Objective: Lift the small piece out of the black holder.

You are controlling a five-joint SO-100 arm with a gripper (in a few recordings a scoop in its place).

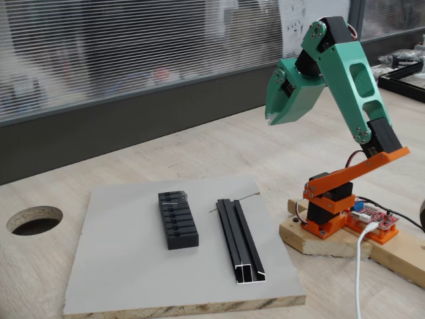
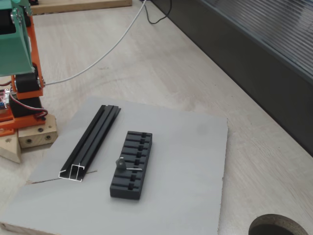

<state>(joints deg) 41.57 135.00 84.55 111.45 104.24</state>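
The black holder (image 1: 178, 219) (image 2: 132, 164), a slotted block, lies on the grey board (image 1: 126, 266) (image 2: 190, 166). In a fixed view the small piece (image 2: 134, 169) shows as a thin grey sliver lying crosswise in one of the holder's middle slots, beside a small dark knob (image 2: 120, 163). My green gripper (image 1: 273, 118) hangs high in the air, well above and to the right of the holder, pointing down. Its jaws look shut with nothing between them.
A long thin black channelled rail (image 1: 239, 239) (image 2: 92, 142) lies on the board next to the holder, on the arm's side. The arm's orange base (image 1: 332, 206) stands on wooden blocks. A round hole (image 1: 34, 219) (image 2: 274, 226) is cut in the table.
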